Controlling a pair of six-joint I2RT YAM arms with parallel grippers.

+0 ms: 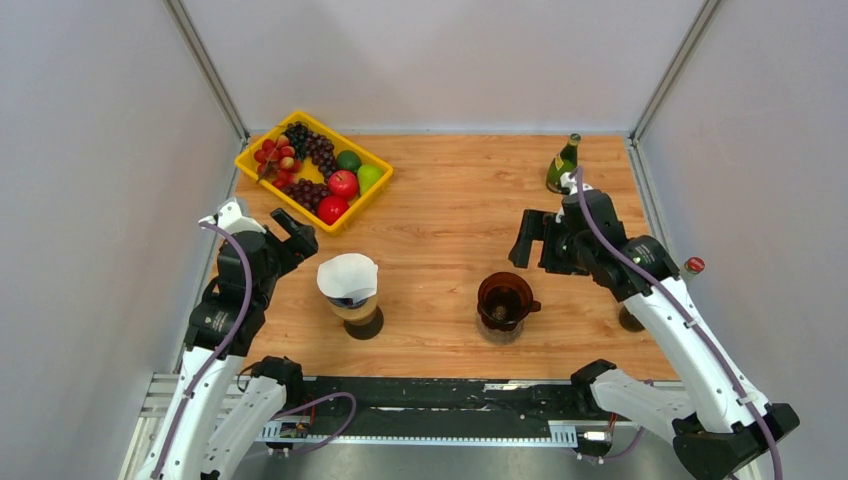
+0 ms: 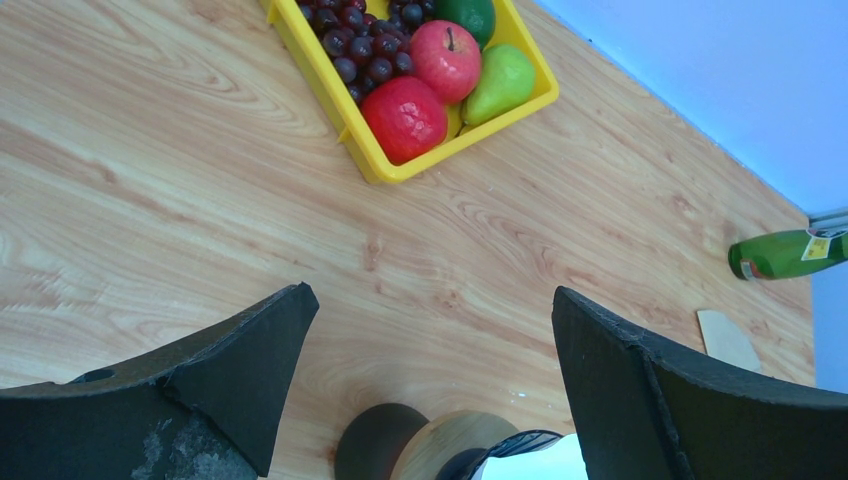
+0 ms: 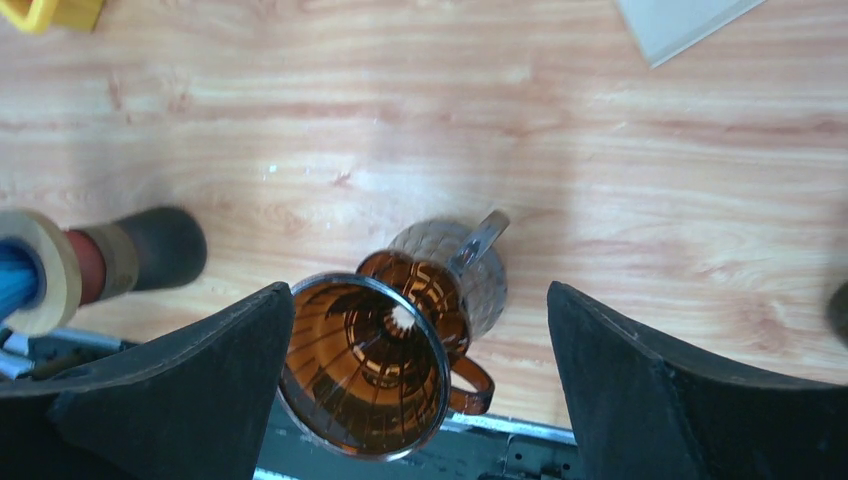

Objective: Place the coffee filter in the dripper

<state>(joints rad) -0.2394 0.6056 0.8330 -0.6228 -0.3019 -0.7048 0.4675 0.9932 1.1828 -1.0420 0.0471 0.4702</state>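
The coffee filter [image 1: 347, 272] lay flat at the right of the worktop [image 1: 450, 200], under the right hand. It was not yet in the amber dripper [image 1: 503, 298], which stood apart from it. The left hand [image 1: 297, 232] hovered at the left, spread and empty. The right hand [image 1: 533, 238] hung just beyond the dripper, also spread and holding nothing.

In the left wrist view, the fingers [image 2: 250, 370] stood wide apart, and a stand's wooden top and a sliver of white paper showed low between them. The pick likely fell to the right hand. It would do best to come in over one edge of the filter and pinch lightly, because paper creases. It should then lift straight up.

In the right wrist view, the dripper's ribbed cone lay empty between the spread fingers. The filter should go in point down, centred over the hole, and be let go only once it rests against the ribs. The left hand should keep clear of the mouth.
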